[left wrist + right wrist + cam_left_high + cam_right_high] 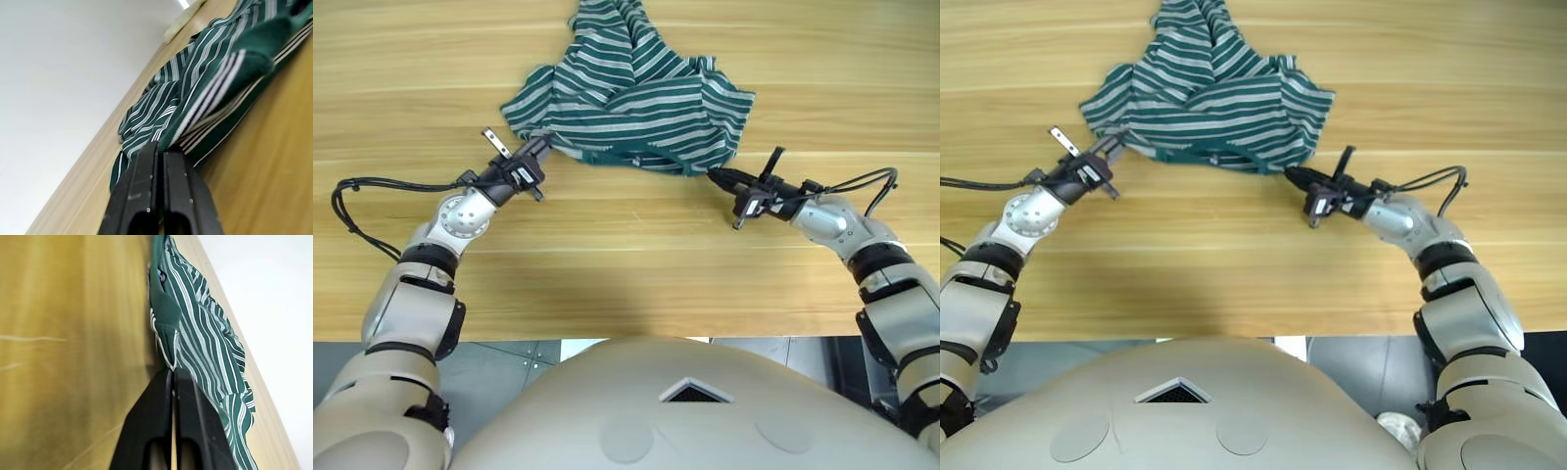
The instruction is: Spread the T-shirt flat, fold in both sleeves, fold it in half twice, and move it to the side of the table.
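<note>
A green T-shirt (pixel 631 103) with white stripes lies crumpled in a heap on the wooden table (pixel 626 264), toward its far middle. My left gripper (pixel 540 149) is shut on the T-shirt's near left corner, its fingers (pixel 156 166) pressed together on the fabric (pixel 205 103). My right gripper (pixel 715 176) is shut on the near right corner, where the shoulder edge runs into the closed fingertips. Both grippers (pixel 1116 145) sit low over the tabletop, on either side of the heap (pixel 1209 98).
Bare wood lies between the heap and the table's near edge (pixel 626 338) and to both sides. Black cables (pixel 357 196) loop off each forearm over the table.
</note>
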